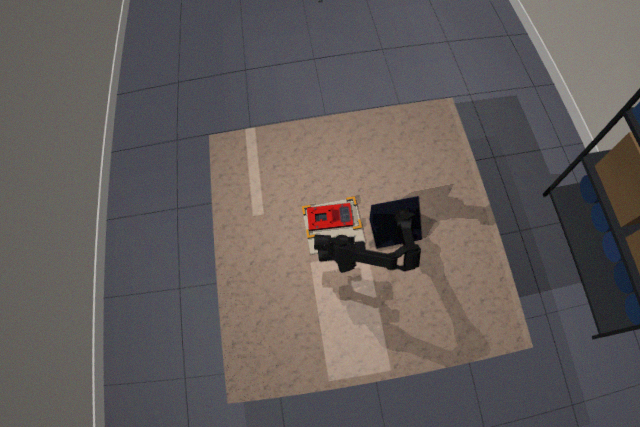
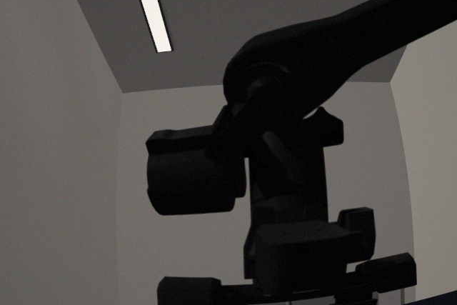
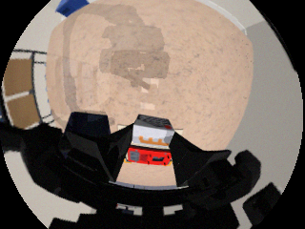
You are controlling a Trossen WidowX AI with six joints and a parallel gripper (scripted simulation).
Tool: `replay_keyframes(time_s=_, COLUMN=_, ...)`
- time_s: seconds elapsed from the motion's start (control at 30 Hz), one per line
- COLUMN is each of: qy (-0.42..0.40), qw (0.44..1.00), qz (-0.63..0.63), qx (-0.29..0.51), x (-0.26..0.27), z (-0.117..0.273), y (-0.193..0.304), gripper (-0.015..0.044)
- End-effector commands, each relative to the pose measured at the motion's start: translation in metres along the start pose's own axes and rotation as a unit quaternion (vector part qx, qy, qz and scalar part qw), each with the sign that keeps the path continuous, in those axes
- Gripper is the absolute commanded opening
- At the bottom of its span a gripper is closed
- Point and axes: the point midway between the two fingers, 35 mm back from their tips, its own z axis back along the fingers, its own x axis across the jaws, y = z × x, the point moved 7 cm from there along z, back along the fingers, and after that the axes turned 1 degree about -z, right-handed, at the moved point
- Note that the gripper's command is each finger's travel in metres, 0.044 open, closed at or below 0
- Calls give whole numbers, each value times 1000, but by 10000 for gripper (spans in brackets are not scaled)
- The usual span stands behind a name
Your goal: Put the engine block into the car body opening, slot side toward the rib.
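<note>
Right, we are at the carrying step: in the lower middle of the wrist view our tool (image 3: 152,129) is closed on the engine block (image 3: 152,130), a grey-and-white piece with orange shapes along its lower part and a dark ribbed top. The red car body (image 1: 330,216) (image 3: 149,156) shows just below the block in that view; from the top it lies near the centre of the frame, with yellow-orange corner brackets (image 1: 353,200) around it. The block itself we cannot pick out from above, where the black arm (image 1: 377,257) (image 2: 280,83) crosses just below the car.

Next, we judge, we should bring the block over the opening, check that its slot side faces the rib, and only then lower it. We cannot tell from here whether the slot is turned correctly; a skewed block could catch on the edge and sit high.

The bench (image 1: 279,308) (image 3: 205,72) has a speckled tan top, with a pale strip (image 1: 351,324) at lower centre in the top view. Around it runs blue-grey tiled floor (image 1: 155,236), a dark shelf rack (image 1: 581,156) stands at the right edge, and a bright ceiling light (image 2: 151,6) hangs upper left in the exterior view.
</note>
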Motion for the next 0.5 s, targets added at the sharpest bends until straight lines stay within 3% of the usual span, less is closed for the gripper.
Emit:
replay_keyframes(time_s=0.0, qy=0, qw=997, qz=-79, qx=1, x=0, z=-1, y=0, gripper=0)
replay_keyframes(time_s=0.47, qy=1, qw=949, qz=-316, qx=1, x=0, z=-3, y=0, gripper=0)
